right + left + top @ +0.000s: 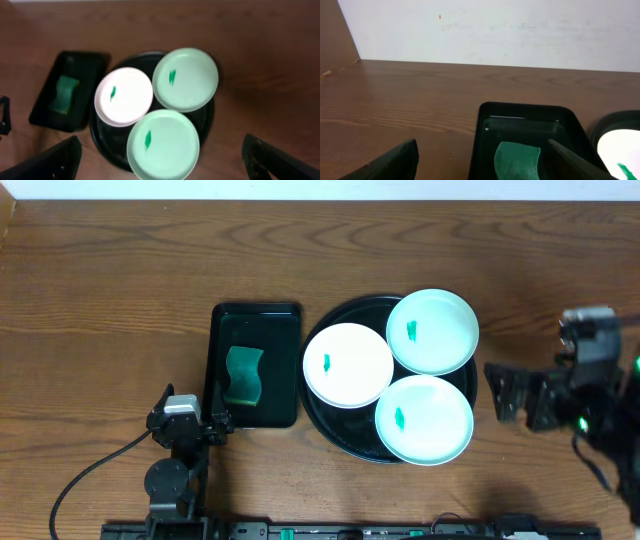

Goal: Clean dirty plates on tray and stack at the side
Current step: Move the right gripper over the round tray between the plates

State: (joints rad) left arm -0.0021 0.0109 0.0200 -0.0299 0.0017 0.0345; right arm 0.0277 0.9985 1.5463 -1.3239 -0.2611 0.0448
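Observation:
Three plates lie on the round black tray (322, 423), each with a small green smear: a white plate (347, 364) at the left, a mint plate (432, 331) at the back right and a mint plate (424, 419) at the front. My right gripper (525, 398) hangs open, high and right of the tray. Its wrist view looks down on the white plate (123, 96) and both mint plates (185, 79) (163, 145). My left gripper (190, 416) stands open and empty near the front-left corner of the sponge tray.
A rectangular black tray (256, 315) holding a green sponge (243, 375) sits just left of the round tray. The left wrist view shows that tray (525, 112) and sponge (516, 161) straight ahead. Bare wooden table surrounds both trays.

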